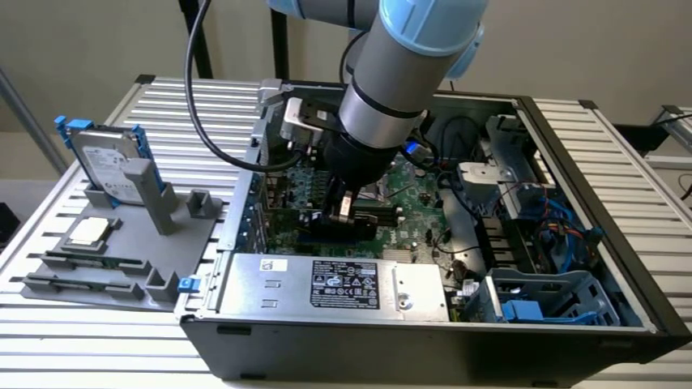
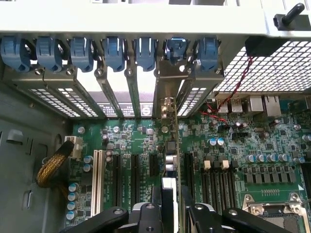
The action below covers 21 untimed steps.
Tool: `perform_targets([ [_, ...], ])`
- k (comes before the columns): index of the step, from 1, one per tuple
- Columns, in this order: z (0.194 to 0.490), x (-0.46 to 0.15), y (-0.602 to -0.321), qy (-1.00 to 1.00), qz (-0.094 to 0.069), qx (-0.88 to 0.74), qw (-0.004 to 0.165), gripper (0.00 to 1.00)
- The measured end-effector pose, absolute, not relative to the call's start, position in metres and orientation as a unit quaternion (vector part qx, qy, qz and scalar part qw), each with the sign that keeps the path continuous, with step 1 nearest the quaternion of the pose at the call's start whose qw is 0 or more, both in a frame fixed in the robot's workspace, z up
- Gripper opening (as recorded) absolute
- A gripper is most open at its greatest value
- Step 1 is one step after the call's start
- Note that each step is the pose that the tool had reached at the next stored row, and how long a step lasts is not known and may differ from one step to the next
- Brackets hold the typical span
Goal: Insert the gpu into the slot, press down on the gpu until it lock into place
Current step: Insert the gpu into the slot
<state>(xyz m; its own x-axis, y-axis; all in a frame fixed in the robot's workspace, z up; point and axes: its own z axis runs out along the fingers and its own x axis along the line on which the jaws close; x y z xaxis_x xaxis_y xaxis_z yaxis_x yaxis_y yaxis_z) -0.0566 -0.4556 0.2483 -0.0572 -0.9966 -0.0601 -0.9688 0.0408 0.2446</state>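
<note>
My gripper [image 1: 343, 209] reaches down into the open computer case [image 1: 605, 267] over the green motherboard [image 1: 406, 190]. It is shut on the gpu [image 1: 343, 225], a thin black card that stands upright on edge. In the wrist view the gpu [image 2: 171, 160] runs edge-on from between my two black fingers [image 2: 146, 214] toward the rear wall. Its silver bracket [image 2: 167, 85] stands in line with one rear opening. The slot is hidden beneath the card and the gripper. Whether the card is fully seated I cannot tell.
A silver power supply [image 1: 324, 284] lies just in front of the card. Black expansion slots [image 2: 134, 174] and a white one [image 2: 98, 182] flank it, under several blue rear clips [image 2: 114, 51]. Cables [image 1: 540, 219] fill much of the case's right side in the exterior view. A hard drive [image 1: 108, 162] stands on a grey fixture [image 1: 130, 243] outside.
</note>
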Motion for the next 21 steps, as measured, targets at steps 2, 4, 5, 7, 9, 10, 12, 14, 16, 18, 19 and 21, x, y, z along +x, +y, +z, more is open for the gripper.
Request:
perform_targets([
  [2,0.2483,-0.0566,-0.4556,-0.719,-0.111,0.684,0.063,0.26],
  [4,0.2483,-0.0566,-0.4556,-0.719,-0.111,0.684,0.064,0.26],
  [5,0.2483,-0.0566,-0.4556,-0.719,-0.111,0.684,0.064,0.26],
  [7,0.2483,-0.0566,-0.4556,-0.719,-0.111,0.684,0.064,0.26],
  [9,0.2485,-0.0566,-0.4556,-0.719,-0.111,0.684,0.064,0.26],
  [10,0.2488,-0.0565,-0.4556,-0.719,-0.111,0.684,0.064,0.26],
  [12,0.2492,-0.0564,-0.4556,-0.719,-0.111,0.683,0.064,0.26],
  [14,0.2496,-0.0563,-0.4556,-0.719,-0.112,0.683,0.065,0.26],
  [16,0.2504,-0.0561,-0.4556,-0.718,-0.112,0.683,0.065,0.26],
  [18,0.2519,-0.0559,-0.4555,-0.718,-0.113,0.683,0.066,0.26],
  [19,0.2532,-0.0558,-0.4556,-0.718,-0.113,0.683,0.066,0.26],
  [21,0.2547,-0.0556,-0.4556,-0.718,-0.114,0.683,0.067,0.26],
])
